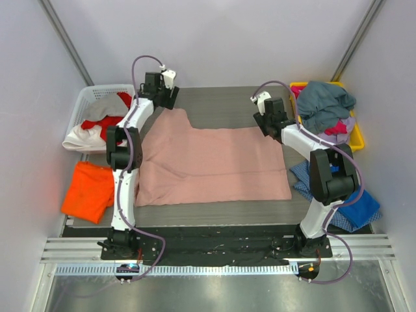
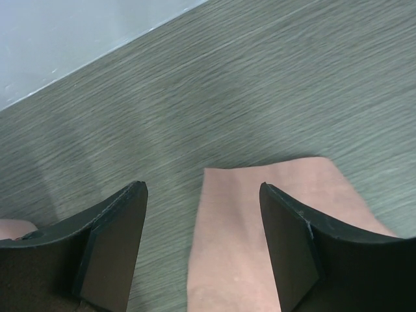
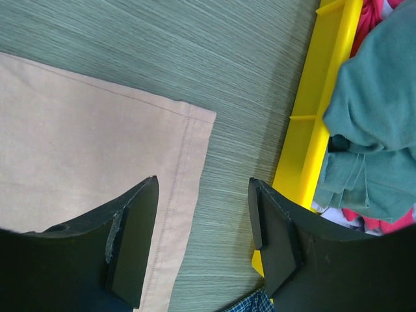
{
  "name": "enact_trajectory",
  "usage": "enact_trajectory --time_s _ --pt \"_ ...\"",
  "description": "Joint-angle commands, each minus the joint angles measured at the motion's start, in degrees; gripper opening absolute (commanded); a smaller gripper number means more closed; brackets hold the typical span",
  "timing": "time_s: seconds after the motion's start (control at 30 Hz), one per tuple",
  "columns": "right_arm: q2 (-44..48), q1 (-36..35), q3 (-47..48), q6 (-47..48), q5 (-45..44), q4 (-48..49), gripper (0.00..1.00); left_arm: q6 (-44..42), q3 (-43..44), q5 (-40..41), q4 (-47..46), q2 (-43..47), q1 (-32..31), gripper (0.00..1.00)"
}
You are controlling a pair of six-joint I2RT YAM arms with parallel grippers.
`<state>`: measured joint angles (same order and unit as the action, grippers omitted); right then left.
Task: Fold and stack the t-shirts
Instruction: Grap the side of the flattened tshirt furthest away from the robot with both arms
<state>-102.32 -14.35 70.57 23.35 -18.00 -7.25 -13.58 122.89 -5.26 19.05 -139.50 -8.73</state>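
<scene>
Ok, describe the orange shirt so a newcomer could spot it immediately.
Start at the white basket in the table's far left corner. Nearer the arm bases, left of the left arm, lies the orange t-shirt. It is the only bright orange fabric.

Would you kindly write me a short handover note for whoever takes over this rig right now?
Left gripper: open over the pink t-shirt's far left corner, holding nothing.
Right gripper: open, straddling its far right corner, holding nothing.
Things: pink t-shirt spread on the table; orange t-shirt at the left side; red and white shirts in the white basket; grey-teal shirt atop the yellow bin; blue shirts by the right arm.
Done: pink t-shirt laid out.
Left: grip both corners, fold it, stack it, then the others.
</scene>
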Motion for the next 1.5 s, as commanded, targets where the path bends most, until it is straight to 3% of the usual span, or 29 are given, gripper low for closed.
enact_trajectory --time_s 0.0,0.47,0.9,1.47 --pt "0.37 0.55 -0.51 -1.38 -0.81 3.2 0.64 1.02 4.28 -2.04 -1.38 -1.03 -0.23 0.74" --pt "1.07 0.55 -2.98 -1.29 0.77 2.32 0.64 -0.74 8.33 -3.1 1.34 -6.57 0.12 0.65" --pt "2.21 0.55 -5.87 -1.03 1.74 2.24 0.64 -1.01 10.0 -2.3 2.31 -8.24 1.7 0.65" --pt "2.13 0.55 -6.49 -0.94 2.44 2.15 0.62 2.16 9.38 -8.1 4.85 -8.77 3.46 0.57"
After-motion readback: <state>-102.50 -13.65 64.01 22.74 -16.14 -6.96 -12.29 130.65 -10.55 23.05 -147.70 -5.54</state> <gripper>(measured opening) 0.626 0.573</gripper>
